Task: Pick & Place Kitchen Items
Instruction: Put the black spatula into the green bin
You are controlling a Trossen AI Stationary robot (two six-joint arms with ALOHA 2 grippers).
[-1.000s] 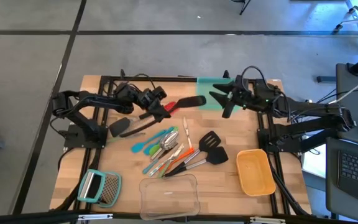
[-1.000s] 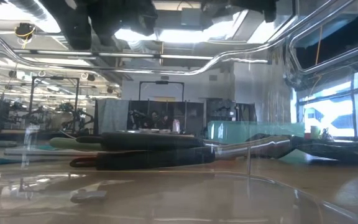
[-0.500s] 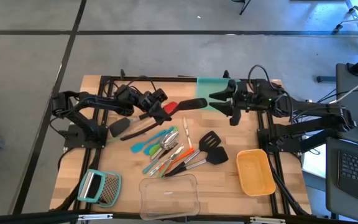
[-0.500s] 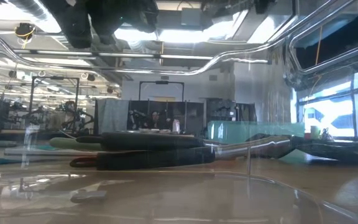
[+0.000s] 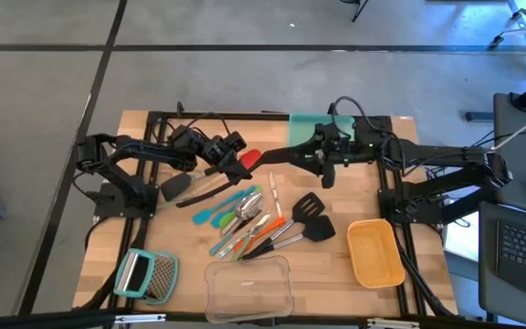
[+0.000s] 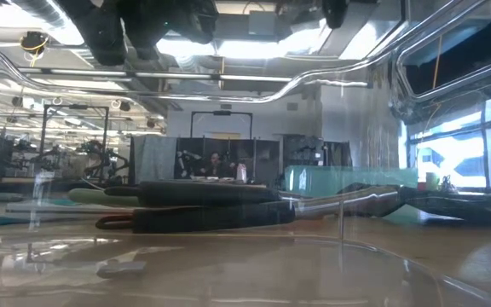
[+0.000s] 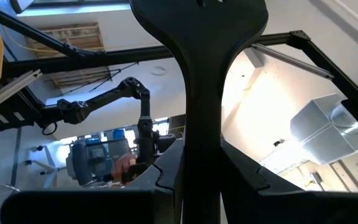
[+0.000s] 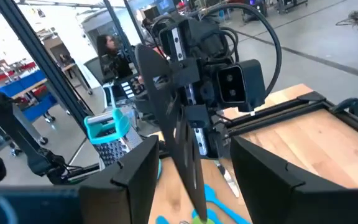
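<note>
Wooden table [image 5: 336, 270]. Box-shaped metal grater with teal handle [image 5: 146, 274] at near left corner, also seen in right wrist view [image 8: 112, 138]. Clear container [image 5: 249, 288] at near edge middle. Yellow container [image 5: 375, 252] near right. Teal container [image 5: 305, 123] at far edge. Person [image 8: 114, 57] seated in the room behind.

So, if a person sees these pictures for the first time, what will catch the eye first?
Most striking is the black spatula held in the air above the far middle of the table, with the left gripper near its middle and the right gripper at the blade end, like a handover. Next is the colourful pile of utensils in the table's centre, then the yellow container on the right side.
</note>
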